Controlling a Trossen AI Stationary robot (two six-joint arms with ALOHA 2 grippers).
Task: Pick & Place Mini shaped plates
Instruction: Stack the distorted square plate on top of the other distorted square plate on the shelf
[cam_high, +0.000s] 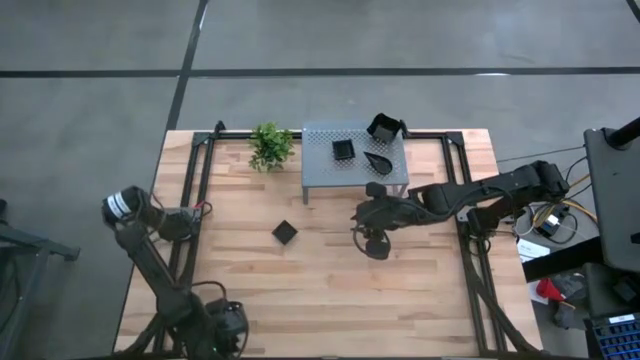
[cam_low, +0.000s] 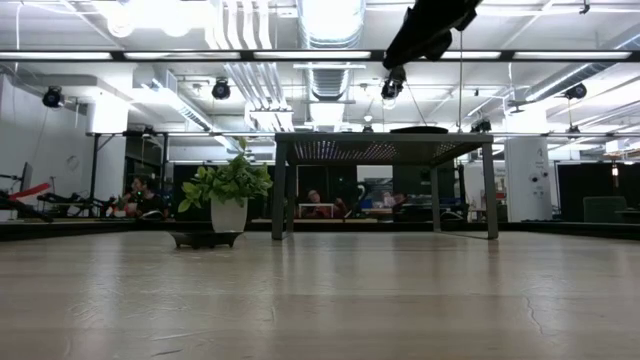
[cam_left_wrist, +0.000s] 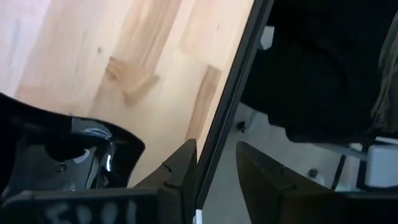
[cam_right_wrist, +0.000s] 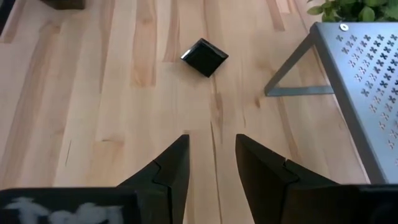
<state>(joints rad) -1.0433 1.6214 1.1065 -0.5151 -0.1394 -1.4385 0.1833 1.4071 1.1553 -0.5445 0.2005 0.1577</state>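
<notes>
Five mini shaped plates — three on grey shelf (cam_high: 355, 160), one square plate (cam_high: 285, 232) on table (cam_high: 300, 290), another plate by left gripper, right gripper (cam_right_wrist: 211, 163) empty, fingers apart, left gripper (cam_left_wrist: 216, 177) parted, empty, near-left edge.

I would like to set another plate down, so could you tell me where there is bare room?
The wood between the square plate and the table's near edge is bare, as is the stretch left of that plate. The grey shelf is crowded at its right end with three plates; the right pincer hangs just before it.

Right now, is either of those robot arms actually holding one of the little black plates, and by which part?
No. The right gripper is open and empty above the table, facing the square plate. The left gripper is empty too.
</notes>
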